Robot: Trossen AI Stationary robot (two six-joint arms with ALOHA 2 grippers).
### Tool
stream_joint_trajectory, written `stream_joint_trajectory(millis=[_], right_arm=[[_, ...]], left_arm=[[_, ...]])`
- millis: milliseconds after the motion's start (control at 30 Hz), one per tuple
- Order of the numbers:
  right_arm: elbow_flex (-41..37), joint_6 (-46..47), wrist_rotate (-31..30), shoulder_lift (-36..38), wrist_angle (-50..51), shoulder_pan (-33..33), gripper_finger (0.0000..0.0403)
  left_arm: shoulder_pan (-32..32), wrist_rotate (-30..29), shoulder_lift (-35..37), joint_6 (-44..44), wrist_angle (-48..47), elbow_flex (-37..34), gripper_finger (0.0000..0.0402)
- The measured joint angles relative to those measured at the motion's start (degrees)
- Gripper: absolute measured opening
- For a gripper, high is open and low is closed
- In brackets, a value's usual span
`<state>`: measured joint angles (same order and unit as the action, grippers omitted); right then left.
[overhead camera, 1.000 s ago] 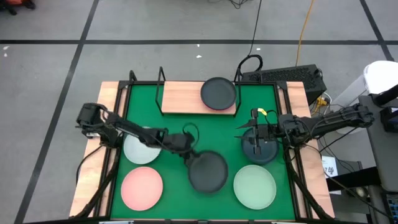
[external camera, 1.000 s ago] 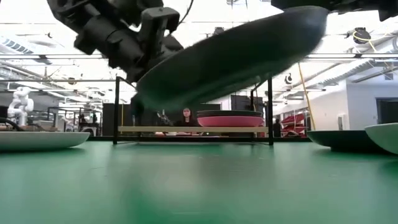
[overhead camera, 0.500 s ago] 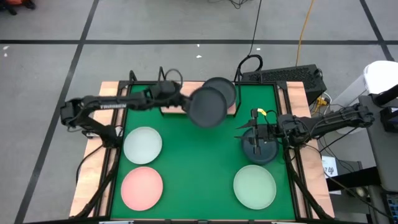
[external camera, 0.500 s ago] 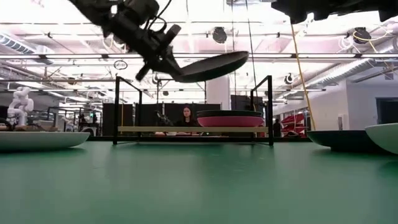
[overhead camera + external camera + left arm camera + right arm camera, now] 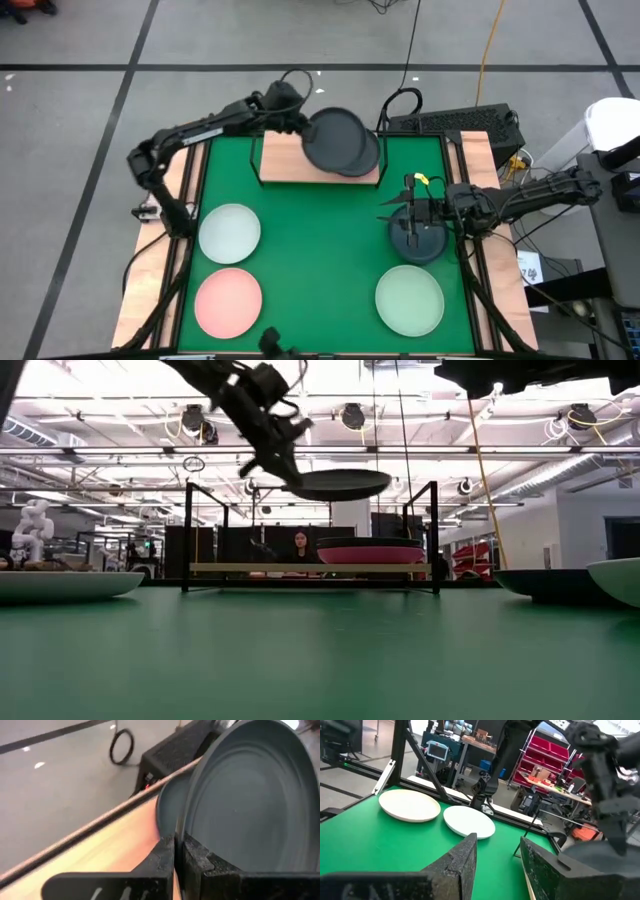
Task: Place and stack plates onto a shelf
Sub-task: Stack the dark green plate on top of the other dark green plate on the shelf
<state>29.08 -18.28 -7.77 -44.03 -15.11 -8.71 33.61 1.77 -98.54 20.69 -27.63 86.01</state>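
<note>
Left gripper [image 5: 300, 127] is pinching the rim of a round dark grey plate [image 5: 333, 141], holding it in the air over the light wood shelf [image 5: 290, 160].
Beneath it, a black plate [image 5: 372, 543] is sitting on a hot pink plate [image 5: 371, 555]; the right gripper [image 5: 412, 217] is hanging with fingers apart above another dark plate [image 5: 422, 245] on the green mat [image 5: 320, 240].

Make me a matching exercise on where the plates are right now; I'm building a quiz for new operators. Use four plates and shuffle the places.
Plates:
1. dark grey plate
2. hot pink plate
3. pale pink plate
4. dark blue plate

Places:
A. on the mat, under the open right gripper
B. on the shelf, under a dark plate
C. held above the shelf by the shut left gripper
D. on the mat, at its near left corner

Pairs: 1-C, 2-B, 3-D, 4-A
</note>
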Motion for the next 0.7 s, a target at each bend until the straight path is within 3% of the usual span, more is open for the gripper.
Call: stream_joint_trajectory(millis=[300,700], right_arm=[[0.00,0.90,0.04,-0.02,0.01,0.00,0.0132],[0.00,0.90,0.07,-0.02,0.31,0.00,0.0132]], left_arm=[[-0.01,2.86,-11.43,0.55,2.91,7.32,0.0012],[0.02,2.75,-15.31,-0.83,3.74,9.12,0.0029]])
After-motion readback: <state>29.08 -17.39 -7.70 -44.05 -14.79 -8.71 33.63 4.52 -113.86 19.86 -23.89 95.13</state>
